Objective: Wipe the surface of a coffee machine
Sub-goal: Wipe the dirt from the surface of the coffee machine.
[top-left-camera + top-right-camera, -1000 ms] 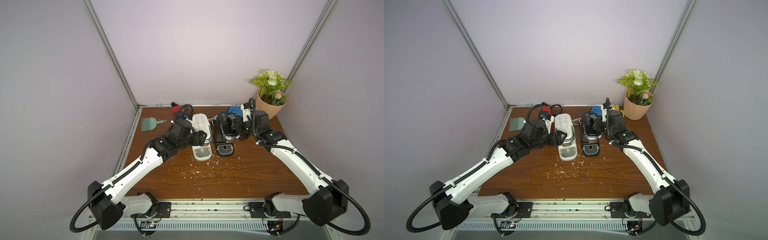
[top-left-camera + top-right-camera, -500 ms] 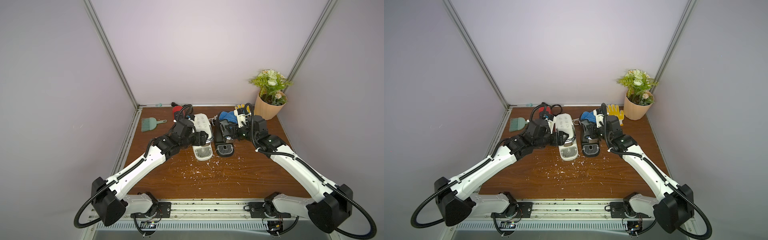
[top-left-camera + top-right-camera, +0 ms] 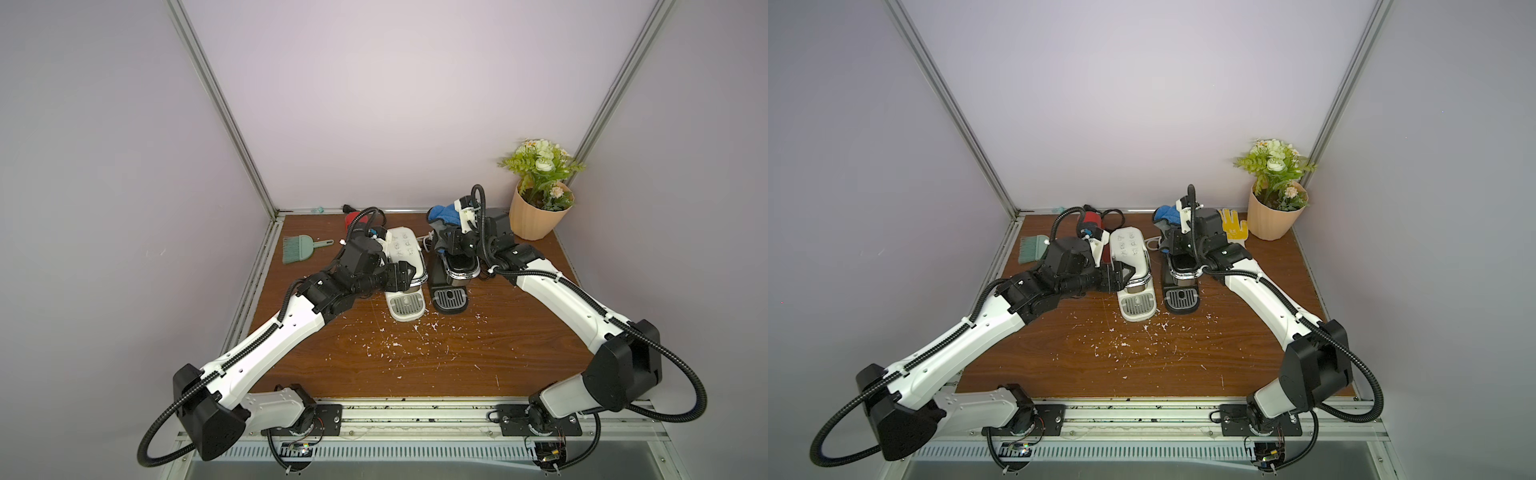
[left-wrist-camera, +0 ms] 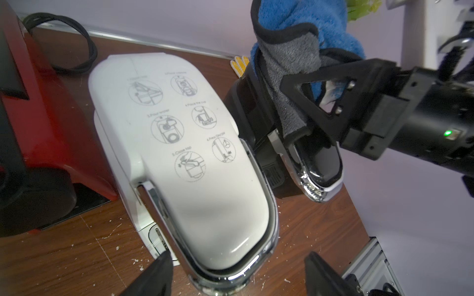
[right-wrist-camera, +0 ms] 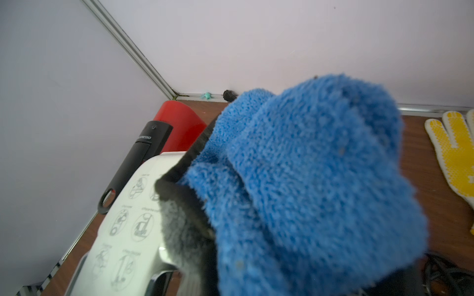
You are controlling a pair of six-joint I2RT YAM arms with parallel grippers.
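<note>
Blue-and-grey fluffy cloth [image 5: 307, 179] fills the right wrist view, hiding the right gripper [image 4: 302, 84] clamped on it. The cloth drapes the top of the glossy black coffee machine [image 4: 318, 159], just beside the white plastic coffee machine [image 4: 192, 153], at whose front end the left gripper [image 4: 238, 269] sits, jaws spread wide.

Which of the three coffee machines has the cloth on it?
The black coffee machine: the right gripper holds the blue cloth against its top. The white coffee machine only sits between the open left gripper's fingers; the red coffee machine stands untouched.
</note>
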